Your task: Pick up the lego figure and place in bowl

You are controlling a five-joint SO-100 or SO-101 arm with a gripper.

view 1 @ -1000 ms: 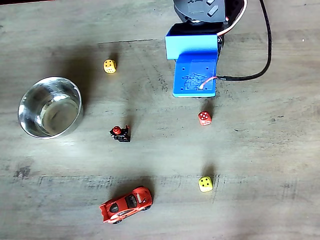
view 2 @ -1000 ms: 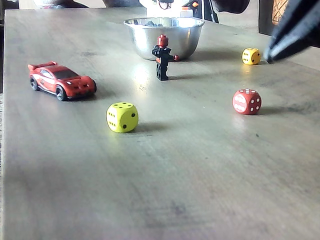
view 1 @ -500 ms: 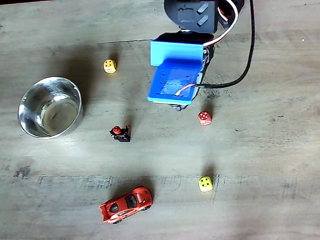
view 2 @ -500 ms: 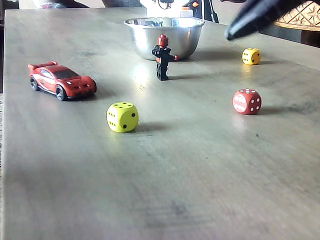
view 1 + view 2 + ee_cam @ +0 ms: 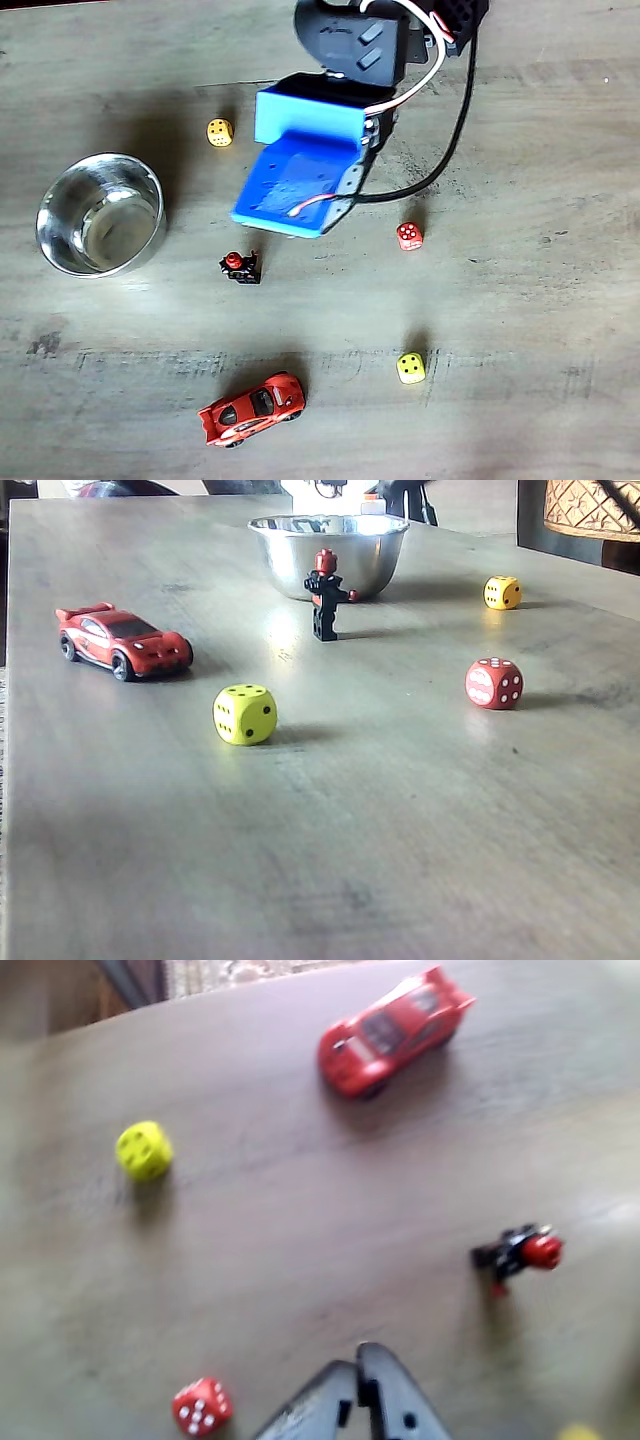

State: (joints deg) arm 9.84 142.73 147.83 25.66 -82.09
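My gripper (image 5: 357, 1372) enters the wrist view from the bottom edge with its two fingers pressed together, tips touching, and nothing between them. It hangs above the surface (image 5: 520, 330), clear of every object. The lego figure (image 5: 520, 1253) stands on the surface to the upper right of the gripper tips in the wrist view, near but apart. In a fixed view from above, the figure (image 5: 240, 266) sits just below and left of my blue arm housing (image 5: 300, 170), with the bowl (image 5: 99, 213) well to its left. In a low fixed view the figure (image 5: 325, 595) stands upright just in front of the bowl (image 5: 328, 552).
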